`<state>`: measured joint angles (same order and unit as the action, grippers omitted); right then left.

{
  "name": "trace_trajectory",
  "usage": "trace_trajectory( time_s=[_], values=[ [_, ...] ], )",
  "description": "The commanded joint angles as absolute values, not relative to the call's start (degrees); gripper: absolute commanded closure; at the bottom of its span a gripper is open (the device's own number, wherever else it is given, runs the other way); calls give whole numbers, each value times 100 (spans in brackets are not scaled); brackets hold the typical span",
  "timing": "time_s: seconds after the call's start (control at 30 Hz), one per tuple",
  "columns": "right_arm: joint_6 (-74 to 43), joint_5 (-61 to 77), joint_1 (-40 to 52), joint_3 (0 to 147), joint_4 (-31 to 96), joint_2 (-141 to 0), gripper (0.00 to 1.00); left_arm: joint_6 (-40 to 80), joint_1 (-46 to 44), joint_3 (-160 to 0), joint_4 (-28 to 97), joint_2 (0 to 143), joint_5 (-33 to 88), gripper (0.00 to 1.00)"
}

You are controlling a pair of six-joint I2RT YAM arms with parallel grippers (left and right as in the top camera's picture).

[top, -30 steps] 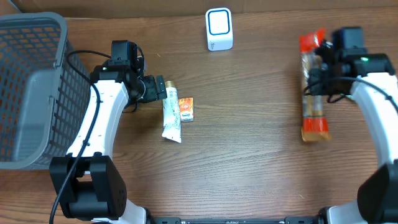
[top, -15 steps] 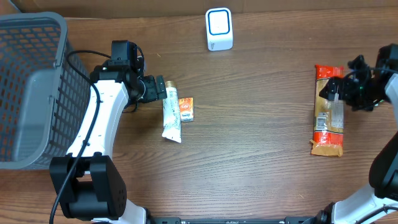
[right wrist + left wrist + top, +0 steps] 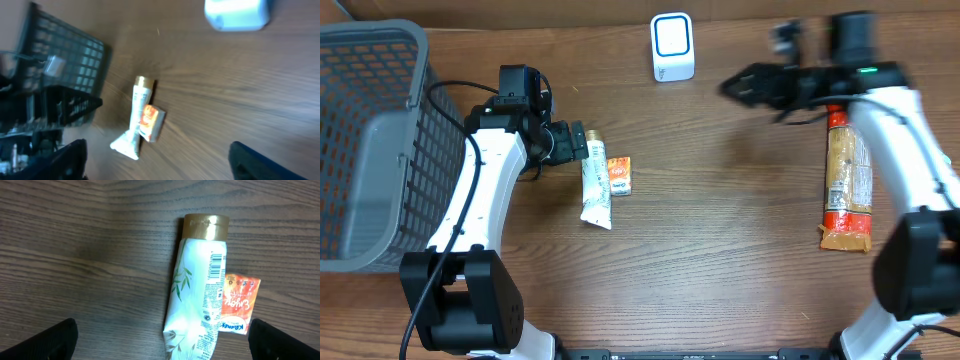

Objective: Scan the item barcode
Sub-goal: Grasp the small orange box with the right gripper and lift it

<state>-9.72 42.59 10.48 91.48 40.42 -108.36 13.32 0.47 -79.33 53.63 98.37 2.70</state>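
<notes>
A white tube with a gold cap (image 3: 595, 185) lies on the table, its barcode (image 3: 216, 267) facing up. A small orange tissue packet (image 3: 619, 175) touches its right side. My left gripper (image 3: 586, 143) hovers open at the tube's cap end. In the left wrist view the tube (image 3: 197, 300) lies between the left gripper's (image 3: 162, 347) spread fingers. A long orange and red snack packet (image 3: 847, 180) lies free at the right. My right gripper (image 3: 735, 88) is open and empty in mid-air, pointing left, below and right of the white and blue scanner (image 3: 672, 47).
A grey basket (image 3: 370, 150) fills the far left of the table. The right wrist view is blurred and shows the scanner (image 3: 237, 14), the basket (image 3: 60, 65), the tube (image 3: 134, 117) and the tissue packet (image 3: 151, 122) beyond the right gripper (image 3: 160, 165).
My right gripper opened and let go of the snack packet, which now lies on the table. The right arm then swung left towards the middle. The left arm stayed still.
</notes>
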Motion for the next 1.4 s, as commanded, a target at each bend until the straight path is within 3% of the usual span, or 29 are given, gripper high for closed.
trace_trajectory(
  time_s=[0.0, 0.2, 0.77, 0.9, 0.97, 1.0, 1.37],
  values=[
    [-2427, 2626, 1798, 9111, 3802, -11177, 15, 1225, 36, -7996, 5363, 9786, 233, 0],
    [-3070, 1942, 2853, 9111, 3153, -11815, 19, 1225, 36, -7996, 5363, 9786, 233, 0],
    [-3326, 3234, 3664, 9109, 2628, -13067, 54, 1225, 36, -7996, 5363, 9786, 233, 0],
    [-3350, 3269, 3734, 9107, 2873, -13102, 76, 1225, 36, -7996, 5363, 9786, 235, 0],
    [-3345, 3271, 3734, 9109, 3004, -13102, 94, 1225, 36, -7996, 5363, 9786, 233, 0],
    [-3339, 3319, 3719, 9109, 3052, -13100, 96, 1225, 36, -7996, 5363, 9786, 233, 0],
    [-1238, 6615, 1997, 9126, 3817, -11817, 96, 1225, 36, -7996, 5363, 9786, 233, 0]
  ],
)
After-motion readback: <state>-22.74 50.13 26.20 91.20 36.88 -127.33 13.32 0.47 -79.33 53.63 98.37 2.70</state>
